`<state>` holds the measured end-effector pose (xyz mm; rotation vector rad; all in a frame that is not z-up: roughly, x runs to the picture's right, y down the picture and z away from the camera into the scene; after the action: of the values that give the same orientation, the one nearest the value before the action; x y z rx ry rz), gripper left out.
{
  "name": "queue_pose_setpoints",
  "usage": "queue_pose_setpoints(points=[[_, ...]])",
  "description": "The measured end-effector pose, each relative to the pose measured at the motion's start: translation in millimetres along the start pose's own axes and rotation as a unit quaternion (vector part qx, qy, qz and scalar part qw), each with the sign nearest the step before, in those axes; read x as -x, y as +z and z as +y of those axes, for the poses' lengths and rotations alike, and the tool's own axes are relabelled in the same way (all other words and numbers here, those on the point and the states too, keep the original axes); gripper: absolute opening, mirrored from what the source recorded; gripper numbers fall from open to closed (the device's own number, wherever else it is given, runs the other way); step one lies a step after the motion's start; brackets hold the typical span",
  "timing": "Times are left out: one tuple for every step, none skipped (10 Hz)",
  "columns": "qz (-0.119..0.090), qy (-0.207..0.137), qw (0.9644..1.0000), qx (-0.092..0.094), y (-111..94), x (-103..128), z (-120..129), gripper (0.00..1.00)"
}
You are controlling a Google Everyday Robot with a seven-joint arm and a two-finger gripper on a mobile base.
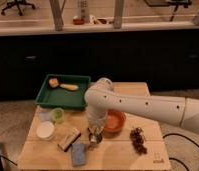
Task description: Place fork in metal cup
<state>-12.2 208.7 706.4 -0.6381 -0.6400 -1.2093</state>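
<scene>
The dark counter front (143,55) fills the whole back of your view, well apart from the wooden table (118,152) (its front edge runs just above the bottom of the frame). The widest bare wood lies at the front middle, between the blue item and the dark clustered item (138,139). There is also a bare strip along the front left.

The 1 white arm (143,106) comes in from the right, is cut off at the frame edge, and covers much of the table's back right. The green tray (63,97) sits at the back left corner with the tan-handled brush (63,86) in it. The orange bowl (116,121) is partly hidden under the arm.

On the left you have 2 round things, the white container (45,130) and the light green cup (57,115). Near them are a tan block (68,138) and a blue item (79,154).

The gripper (95,131) points down right over the metal cup (95,140), just left of the bowl. You cannot tell whether it stands wide or narrow. The cup shows only as a small dark shiny shape. The fork cannot be made out; the gripper and cup hide that spot.
</scene>
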Motion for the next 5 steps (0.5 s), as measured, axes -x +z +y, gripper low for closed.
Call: queue_pose_setpoints(points=[[-0.001, 0.001, 1.0000, 0.001, 0.7, -0.2, 0.8, 0.69], [-0.001, 0.001, 1.0000, 0.001, 1.6, -0.8, 1.2, 0.77], [-0.002, 0.001, 1.0000, 0.001, 2.1, -1.6, 0.9, 0.80], [-0.002, 0.001, 1.0000, 0.001, 2.5, -2.2, 0.4, 0.80], [-0.002, 0.000, 1.0000, 0.002, 3.3, -2.8, -1.4, 0.80]])
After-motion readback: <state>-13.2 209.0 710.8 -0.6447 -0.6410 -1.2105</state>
